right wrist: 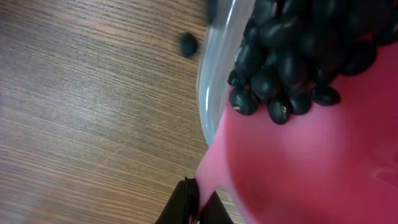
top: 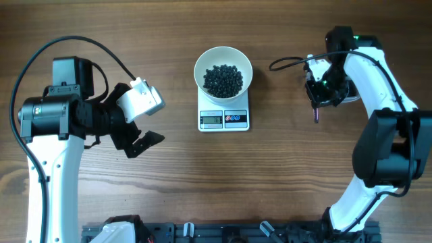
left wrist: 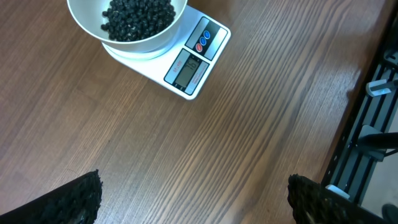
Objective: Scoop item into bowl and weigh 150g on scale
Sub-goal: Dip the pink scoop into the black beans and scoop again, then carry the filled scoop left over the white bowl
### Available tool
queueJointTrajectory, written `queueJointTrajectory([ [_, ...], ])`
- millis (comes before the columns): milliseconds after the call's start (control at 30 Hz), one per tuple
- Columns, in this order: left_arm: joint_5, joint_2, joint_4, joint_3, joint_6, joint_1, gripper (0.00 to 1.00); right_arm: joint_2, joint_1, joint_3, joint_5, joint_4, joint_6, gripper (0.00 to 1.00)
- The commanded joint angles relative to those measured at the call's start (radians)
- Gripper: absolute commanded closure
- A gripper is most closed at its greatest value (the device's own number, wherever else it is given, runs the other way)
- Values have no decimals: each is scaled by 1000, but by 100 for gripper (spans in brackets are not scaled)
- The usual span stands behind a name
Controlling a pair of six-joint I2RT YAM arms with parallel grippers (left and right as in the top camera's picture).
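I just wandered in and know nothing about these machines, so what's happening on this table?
Two robot arms are weighing out black beans. A white bowl holding a heap of beans sits on a small scale in the middle. The right tool is shut on a pink scoop, which reaches into a clear tub of more beans. The left tool hangs open over the table, holding nothing. One loose bean lies beside the tub.

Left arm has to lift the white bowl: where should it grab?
Probably the bowl by its left rim, nearest the open left gripper, pinched from above, one finger inside, one outside: the rim is thin and bare, the beads sit lower in the middle.
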Motion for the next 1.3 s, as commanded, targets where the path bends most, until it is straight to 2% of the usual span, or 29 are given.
queueJointTrajectory([
  [0,26,-11,0,21,20,4,0,47,-10,-14,-39,-14,-11,96],
  [133,26,-11,0,21,20,4,0,47,-40,-14,-51,-19,-10,96],
  [533,26,-11,0,21,20,4,0,47,-224,-14,-369,-43,-93,96],
  [967,26,-11,0,21,20,4,0,47,-384,-14,-624,-51,-160,96],
  [1267,26,-11,0,21,20,4,0,47,-399,-14,-694,-114,-229,96],
])
